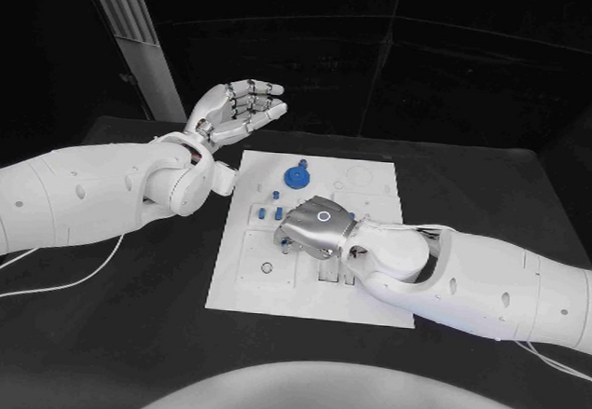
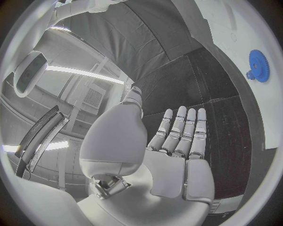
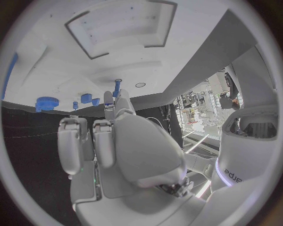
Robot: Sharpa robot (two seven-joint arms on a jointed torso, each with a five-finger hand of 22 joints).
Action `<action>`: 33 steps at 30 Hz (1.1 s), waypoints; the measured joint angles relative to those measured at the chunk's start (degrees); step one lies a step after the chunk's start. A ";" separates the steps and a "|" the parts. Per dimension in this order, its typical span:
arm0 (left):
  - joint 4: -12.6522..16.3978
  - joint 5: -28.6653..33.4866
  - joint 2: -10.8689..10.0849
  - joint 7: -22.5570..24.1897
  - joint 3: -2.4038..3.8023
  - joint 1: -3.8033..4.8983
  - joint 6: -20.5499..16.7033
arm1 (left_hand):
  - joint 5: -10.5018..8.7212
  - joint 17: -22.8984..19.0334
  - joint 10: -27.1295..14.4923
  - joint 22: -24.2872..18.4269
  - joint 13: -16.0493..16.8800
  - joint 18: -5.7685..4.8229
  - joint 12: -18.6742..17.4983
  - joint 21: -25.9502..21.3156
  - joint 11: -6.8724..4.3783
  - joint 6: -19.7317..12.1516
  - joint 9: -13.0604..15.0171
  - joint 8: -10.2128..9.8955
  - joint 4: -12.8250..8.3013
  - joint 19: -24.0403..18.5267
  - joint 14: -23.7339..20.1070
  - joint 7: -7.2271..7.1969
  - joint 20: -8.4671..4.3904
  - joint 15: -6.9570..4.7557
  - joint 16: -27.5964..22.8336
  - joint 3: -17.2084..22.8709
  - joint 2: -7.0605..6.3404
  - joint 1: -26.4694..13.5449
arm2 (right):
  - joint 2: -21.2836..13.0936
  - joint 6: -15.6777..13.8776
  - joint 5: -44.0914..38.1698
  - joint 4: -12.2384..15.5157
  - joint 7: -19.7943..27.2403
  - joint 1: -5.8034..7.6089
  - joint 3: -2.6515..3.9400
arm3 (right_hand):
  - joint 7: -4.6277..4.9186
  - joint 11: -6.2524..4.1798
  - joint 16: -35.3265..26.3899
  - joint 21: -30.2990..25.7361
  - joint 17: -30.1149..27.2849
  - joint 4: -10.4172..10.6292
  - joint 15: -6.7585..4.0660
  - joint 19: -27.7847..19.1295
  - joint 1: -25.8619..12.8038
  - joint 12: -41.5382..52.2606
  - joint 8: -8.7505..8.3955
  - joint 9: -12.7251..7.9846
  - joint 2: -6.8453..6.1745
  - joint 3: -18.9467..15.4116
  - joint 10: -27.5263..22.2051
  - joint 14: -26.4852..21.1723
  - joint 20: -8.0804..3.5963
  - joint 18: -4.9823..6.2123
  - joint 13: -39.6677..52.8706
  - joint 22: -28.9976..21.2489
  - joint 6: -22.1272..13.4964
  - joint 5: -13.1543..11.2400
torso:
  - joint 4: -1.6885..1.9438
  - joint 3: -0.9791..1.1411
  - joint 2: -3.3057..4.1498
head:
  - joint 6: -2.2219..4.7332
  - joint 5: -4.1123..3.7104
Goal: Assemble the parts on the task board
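While our right hand (image 1: pixel 318 226) hovers low over the board's (image 1: pixel 357 302) middle, fingers curled in, we cannot tell whether it pinches a blue peg (image 3: pixel 117 87). Our left hand (image 1: pixel 237 107) hangs beyond the board's far left corner, fingers wide, holding nothing. The gear (image 1: pixel 297 177) sits near the far edge. Pressing down misaligned could jam a part or knock neighbouring parts (image 1: pixel 271 211) loose

Gear (image 1: pixel 297 177) on task board (image 1: pixel 357 302), far side

Robotics lab: black table (image 1: pixel 512 199), white task board (image 1: pixel 357 302), ceiling strip lights (image 2: pixel 82 73).
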 measured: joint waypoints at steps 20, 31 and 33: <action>-0.01 0.00 0.01 0.00 0.00 -0.01 0.05 | 0.00 -0.15 -0.21 -0.04 -0.05 0.00 -0.01 0.00 0.21 0.00 -0.05 0.00 0.00 0.00 -0.21 0.00 0.00 -0.21 0.00 0.00 0.00 0.00 | 0.30 0.40 0.01 -0.36 0.00 -0.34 -0.01 | 0.21 0.20 0.00 -0.02 0.00 0.26 0.00 -0.21 0.13 -0.66 -0.46 -0.01 -0.61 -0.26 -0.20 0.00 0.20 0.00 0.00 0.00 -0.21 0.00 | -0.01 0.00 0.00 | -0.07 -0.18; -0.03 0.01 0.00 0.00 0.00 -0.01 0.07 | 0.00 -0.23 -0.42 -0.03 -0.10 0.00 0.26 0.00 0.01 0.01 -0.04 0.22 0.00 0.00 -0.21 0.00 0.00 -0.21 0.00 0.00 0.00 0.00 | 0.24 0.51 0.01 -0.29 -0.10 -0.42 0.00 | 0.62 0.42 0.00 -0.23 -0.02 0.51 0.41 0.00 -0.28 -0.88 -0.90 -0.12 -1.41 -0.52 -0.43 0.00 0.40 0.01 0.00 0.00 -0.62 0.00 | -0.01 0.02 -0.01 | 0.01 -0.25; -0.03 0.01 0.00 0.00 0.00 -0.01 0.07 | 0.00 -0.23 -0.42 -0.08 -0.10 0.00 0.26 0.00 0.01 0.01 -0.04 0.22 0.00 0.00 -0.21 0.00 0.00 -0.21 0.00 0.00 0.00 0.00 | 0.22 0.55 0.01 -0.28 -0.12 -0.43 0.00 | 0.62 0.61 0.00 -0.23 -0.03 0.71 0.41 0.00 -0.23 -0.88 -1.14 -0.12 -1.45 -0.71 -0.62 0.00 0.40 0.01 0.00 0.00 -0.62 0.00 | -0.01 0.02 0.00 | 0.01 -0.25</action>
